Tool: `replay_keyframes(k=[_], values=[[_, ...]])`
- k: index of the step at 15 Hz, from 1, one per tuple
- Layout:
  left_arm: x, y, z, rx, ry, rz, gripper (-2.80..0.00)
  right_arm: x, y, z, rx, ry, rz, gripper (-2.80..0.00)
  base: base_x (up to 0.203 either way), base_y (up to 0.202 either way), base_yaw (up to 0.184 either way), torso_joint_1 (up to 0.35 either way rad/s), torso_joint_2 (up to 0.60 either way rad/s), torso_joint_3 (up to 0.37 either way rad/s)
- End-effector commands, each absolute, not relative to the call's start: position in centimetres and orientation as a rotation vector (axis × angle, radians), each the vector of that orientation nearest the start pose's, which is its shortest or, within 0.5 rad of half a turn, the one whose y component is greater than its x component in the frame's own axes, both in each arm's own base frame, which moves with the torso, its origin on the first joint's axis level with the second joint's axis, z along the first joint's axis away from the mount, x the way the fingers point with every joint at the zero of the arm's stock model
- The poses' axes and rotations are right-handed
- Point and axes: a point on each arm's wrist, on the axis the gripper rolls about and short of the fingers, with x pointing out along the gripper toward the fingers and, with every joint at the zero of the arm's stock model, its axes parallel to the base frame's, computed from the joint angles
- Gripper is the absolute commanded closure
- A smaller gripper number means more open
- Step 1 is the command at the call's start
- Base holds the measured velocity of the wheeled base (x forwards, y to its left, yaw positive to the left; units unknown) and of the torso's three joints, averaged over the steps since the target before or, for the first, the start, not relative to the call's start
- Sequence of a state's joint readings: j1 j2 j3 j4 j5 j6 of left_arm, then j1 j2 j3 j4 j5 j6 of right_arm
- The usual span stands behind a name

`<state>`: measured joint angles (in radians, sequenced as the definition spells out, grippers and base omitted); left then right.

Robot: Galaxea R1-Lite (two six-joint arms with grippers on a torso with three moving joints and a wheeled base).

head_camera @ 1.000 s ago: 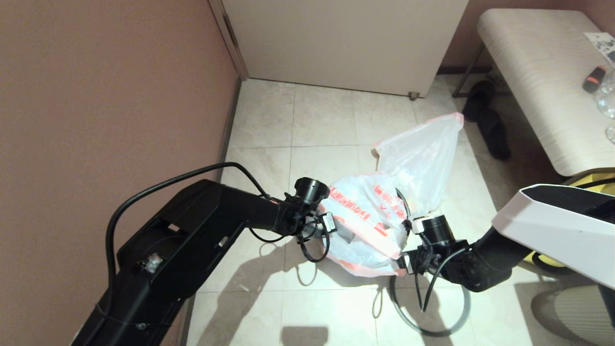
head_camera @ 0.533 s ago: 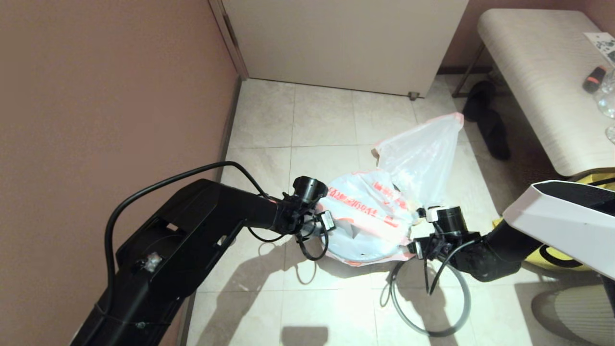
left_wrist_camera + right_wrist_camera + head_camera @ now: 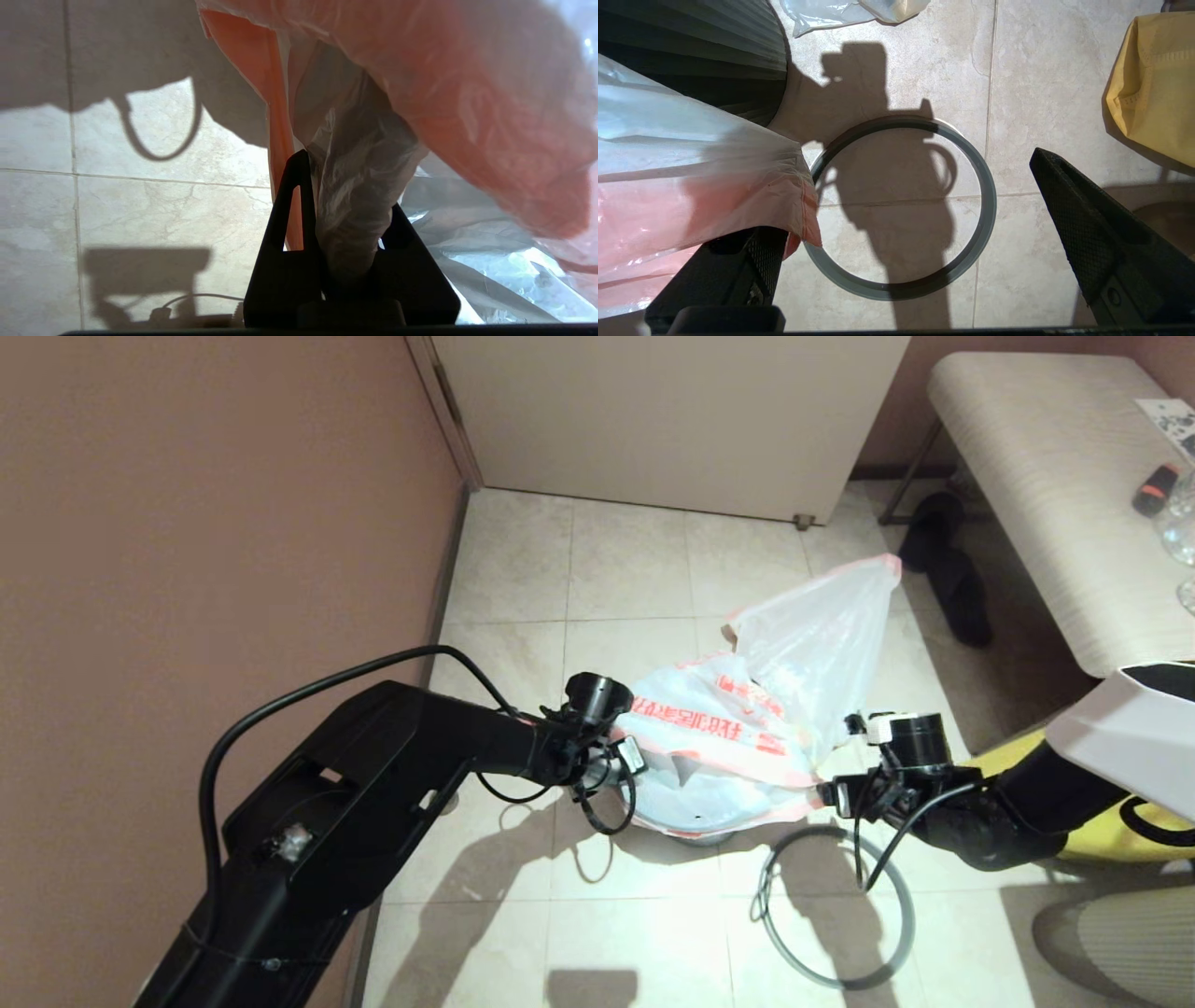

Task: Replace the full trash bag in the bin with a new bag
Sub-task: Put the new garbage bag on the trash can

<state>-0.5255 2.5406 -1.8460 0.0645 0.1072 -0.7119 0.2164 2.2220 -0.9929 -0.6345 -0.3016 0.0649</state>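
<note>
The new bag [image 3: 709,747], white with bold red characters, is draped over the mouth of the black bin [image 3: 698,841], which it mostly hides. My left gripper [image 3: 611,773] is shut on a bunched fold of that bag [image 3: 350,219] at the bin's left side. My right gripper [image 3: 829,795] is at the bag's right edge with its jaws wide apart [image 3: 903,193]. The bag's pink hem [image 3: 784,205] lies over one finger [image 3: 738,266]. The bin's ribbed black wall [image 3: 714,56] shows beside it. The full trash bag [image 3: 826,635] stands behind the bin. The grey hoop [image 3: 904,905] lies flat on the floor.
A brown wall [image 3: 215,523] runs close on the left, with a door [image 3: 672,420] ahead. A bench [image 3: 1055,495] with small items stands at right, and black slippers [image 3: 943,569] lie beside it. A yellow bag [image 3: 1120,835] sits behind my right arm.
My right arm has swung right and slightly up, away from the bin's front. The new bag has spread wider and its front edge has been drawn up and to the right. The left gripper has barely moved.
</note>
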Motion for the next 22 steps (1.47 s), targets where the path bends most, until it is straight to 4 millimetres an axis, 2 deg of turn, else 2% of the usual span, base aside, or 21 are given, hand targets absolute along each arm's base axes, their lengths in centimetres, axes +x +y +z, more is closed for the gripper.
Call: replay_keyframes(k=[1,5,8,10,13,14,18,20,22], values=[[43.5,-25.4,4.8,-0.434,0.821,-0.124,0.0,37.9,8.1,5.8,-0.081,0.543,-0.081,-2.8,0.0,0.0,0.0,0.0,0.0,0.0],[43.5,-25.5,4.8,-0.431,0.81,-0.114,0.0,34.0,9.0,7.4,-0.002,0.579,0.096,-2.8,0.0,0.0,0.0,0.0,0.0,0.0],[43.3,-25.8,4.8,-0.425,0.811,-0.119,0.0,31.1,8.8,7.1,0.057,0.654,0.241,-2.8,0.0,0.0,0.0,0.0,0.0,0.0],[43.3,-25.8,4.8,-0.423,0.808,-0.114,0.0,30.2,8.7,7.6,0.068,0.651,0.27,-2.8,0.0,0.0,0.0,0.0,0.0,0.0],[43.4,-25.8,4.7,-0.419,0.807,-0.108,0.0,29.8,9.7,8.2,0.065,0.639,0.327,-2.8,0.0,0.0,0.0,0.0,0.0,0.0],[43.4,-25.8,4.7,-0.419,0.807,-0.109,0.0,30.2,10.2,7.8,0.06,0.645,0.34,0.0,0.0,0.0,0.0,0.0,0.0,0.0],[43.4,-25.8,4.7,-0.42,0.805,-0.109,0.0,31.8,12.4,7.0,0.036,0.651,0.38,0.0,0.0,0.0,0.0,0.0,0.0,0.0],[43.4,-25.8,4.7,-0.42,0.806,-0.108,0.0,31.7,13.1,6.7,0.008,0.674,0.398,0.0,0.0,0.0,0.0,0.0,0.0,0.0],[43.4,-25.8,4.8,-0.421,0.805,-0.108,0.0,31.8,13.2,5.6,-0.009,0.709,0.385,0.0,0.0,0.0,0.0,0.0,0.0,0.0]])
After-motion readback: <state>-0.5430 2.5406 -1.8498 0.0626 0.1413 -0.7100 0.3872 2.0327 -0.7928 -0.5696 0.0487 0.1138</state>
